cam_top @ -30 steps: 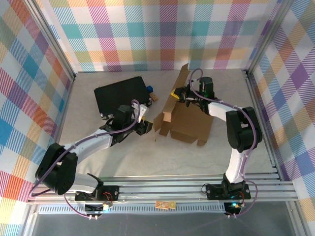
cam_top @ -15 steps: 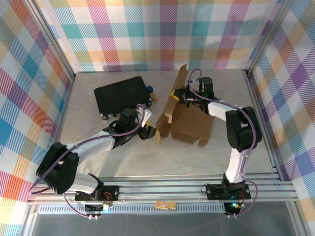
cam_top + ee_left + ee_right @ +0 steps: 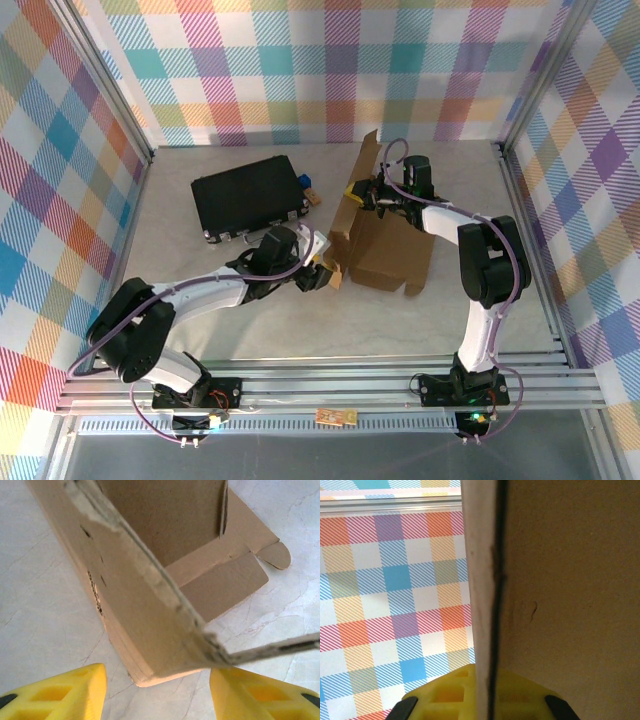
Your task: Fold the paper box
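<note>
One brown box [image 3: 385,250], half-folded with flaps raised, is seen at 3 o'clock from the table [image 3: 250,330] centre. Its 12 o'clock flap is pinched by the right gripper [image 3: 365,192]. Its 9 o'clock corner is straddled by the parted left gripper [image 3: 325,275].

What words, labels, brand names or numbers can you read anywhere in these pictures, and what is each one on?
No text can be read.
paper box: plain brown, no print; a few dark marks on its outer wall, too blurred to say whether they are letters.
black case: no label that can be made out.
orange tag below the front rail: too small to read.
</note>
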### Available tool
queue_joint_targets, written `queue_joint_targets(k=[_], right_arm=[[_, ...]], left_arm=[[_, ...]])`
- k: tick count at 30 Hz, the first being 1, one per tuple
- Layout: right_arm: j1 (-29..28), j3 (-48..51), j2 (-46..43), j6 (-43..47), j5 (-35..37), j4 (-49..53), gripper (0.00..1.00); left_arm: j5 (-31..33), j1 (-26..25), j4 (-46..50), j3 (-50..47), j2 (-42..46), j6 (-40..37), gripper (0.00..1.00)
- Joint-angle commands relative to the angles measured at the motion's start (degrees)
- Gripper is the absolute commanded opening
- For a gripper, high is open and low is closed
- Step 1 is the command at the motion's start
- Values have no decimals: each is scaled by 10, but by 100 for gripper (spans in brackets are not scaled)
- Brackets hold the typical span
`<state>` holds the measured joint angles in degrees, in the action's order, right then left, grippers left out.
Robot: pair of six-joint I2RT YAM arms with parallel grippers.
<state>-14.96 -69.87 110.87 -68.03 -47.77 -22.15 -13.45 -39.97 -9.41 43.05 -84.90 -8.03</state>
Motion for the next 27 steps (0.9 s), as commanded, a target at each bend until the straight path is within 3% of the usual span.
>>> queue_joint_targets(k=[1,6,13,27], right_arm=[[3,-4,14,17,-10,25,0],[3,-9,14,12,-11,24,0],[3,-23,12,6,-17,34,0],[3,-29,10,-43,-4,-10,0]], left_arm=[[11,-12,-31,21,-14,-5,56],[42,-24,-60,18,-29,-7,56],[145,-57,-169,-16,-38,-2,56],[234,-123,-300,-16,-102,7,57]])
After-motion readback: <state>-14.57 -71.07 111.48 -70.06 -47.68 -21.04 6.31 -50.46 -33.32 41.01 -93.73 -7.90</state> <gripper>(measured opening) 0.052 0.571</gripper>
